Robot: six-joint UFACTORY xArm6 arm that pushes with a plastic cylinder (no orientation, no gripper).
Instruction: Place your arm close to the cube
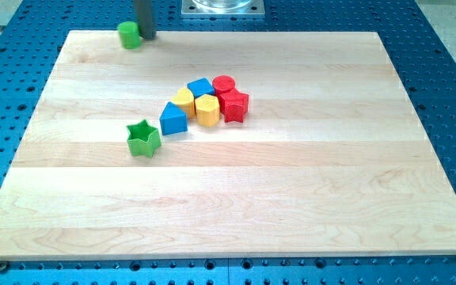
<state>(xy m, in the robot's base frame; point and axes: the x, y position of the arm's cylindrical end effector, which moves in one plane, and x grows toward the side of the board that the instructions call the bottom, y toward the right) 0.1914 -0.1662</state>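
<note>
A pale wooden board of glued planks (291, 206) fills most of the view, lying on a blue perforated metal table (450, 87). A silver metal mount plate (222, 7) shows at the view's top edge, just past the board. No brand, label or writing can be read anywhere.

My dark rod comes down at the view's top left, and my tip (146, 36) meets the surface at the board's far edge. It is a bare rod with no pincer, so it opens on nothing and has hold of nothing.

Near the board's middle sits a tight cluster: a blue cube (200, 86) at the back, a red cylinder (224, 83) touching it on the view's right, a red star-like block (235, 104) in front of that, a yellow hexagonal block (207, 111), a rounded yellow block (184, 100) and a blue triangular block (172, 119) at the view's left end. The cube sits corner-on, one edge pointing toward the view's lower left; it has no clear long axis. It is well apart from my tip.

A green star block (143, 138) stands alone, near the triangle's lower left. A small green cylinder sits just beside my tip on its left.
</note>
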